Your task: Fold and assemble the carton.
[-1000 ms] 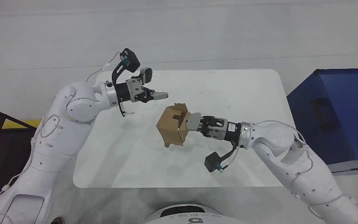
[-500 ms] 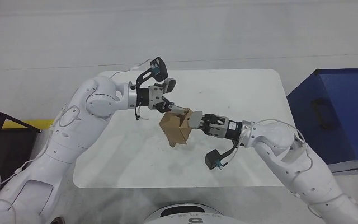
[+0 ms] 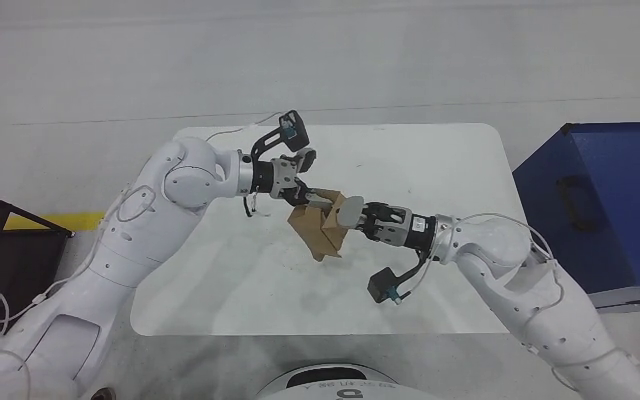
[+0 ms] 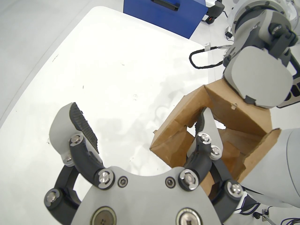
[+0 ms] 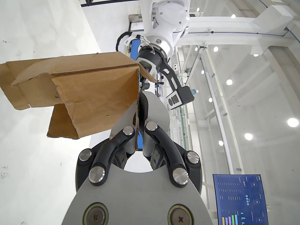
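Carton [image 3: 318, 228], half-formed, hangs above the bench [image 3: 430, 170], one wall clenched in the right pincer [image 5: 140, 99]. The released left pincer [image 4: 140, 111] has one finger inside. A hard push might tear a flap.

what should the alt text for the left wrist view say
The left pincer, open, has one finger at the folded flaps of a brown cardboard carton, the other over the white table. The right pincer clamps the carton's far side. A blue box with a black handle stands beyond the table.
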### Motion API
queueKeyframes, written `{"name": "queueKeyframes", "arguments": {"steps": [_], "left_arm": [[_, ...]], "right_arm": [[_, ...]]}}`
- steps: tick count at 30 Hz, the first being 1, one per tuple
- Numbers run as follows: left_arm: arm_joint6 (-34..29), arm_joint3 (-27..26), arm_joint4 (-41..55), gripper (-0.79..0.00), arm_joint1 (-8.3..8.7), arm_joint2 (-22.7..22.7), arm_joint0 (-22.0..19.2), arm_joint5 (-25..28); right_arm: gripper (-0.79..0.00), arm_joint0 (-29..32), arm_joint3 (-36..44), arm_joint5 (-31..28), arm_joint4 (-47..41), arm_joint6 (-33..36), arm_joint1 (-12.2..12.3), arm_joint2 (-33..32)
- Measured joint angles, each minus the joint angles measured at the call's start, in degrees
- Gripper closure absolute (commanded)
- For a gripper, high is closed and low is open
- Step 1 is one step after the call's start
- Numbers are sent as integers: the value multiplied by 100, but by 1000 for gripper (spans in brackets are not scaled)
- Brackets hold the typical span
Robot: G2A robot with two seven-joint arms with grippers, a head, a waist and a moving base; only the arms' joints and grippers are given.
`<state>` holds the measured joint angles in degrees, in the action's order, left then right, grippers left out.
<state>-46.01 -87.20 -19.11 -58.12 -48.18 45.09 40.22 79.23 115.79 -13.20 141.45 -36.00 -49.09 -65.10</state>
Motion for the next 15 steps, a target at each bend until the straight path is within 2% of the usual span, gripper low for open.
{"name": "queueKeyframes", "arguments": {"steps": [8,11,15], "left_arm": [[211,-42,-21,-785,102,-402,181,176],[350,-109,39,-785,208,-774,420,303],[502,-261,91,-785,405,-1473,954,489]], "right_arm": [[0,84,-28,9,-179,108,-10,-122],[0,110,-24,-39,-281,152,-10,-192],[0,109,-24,-40,-279,152,-9,-192]]}}
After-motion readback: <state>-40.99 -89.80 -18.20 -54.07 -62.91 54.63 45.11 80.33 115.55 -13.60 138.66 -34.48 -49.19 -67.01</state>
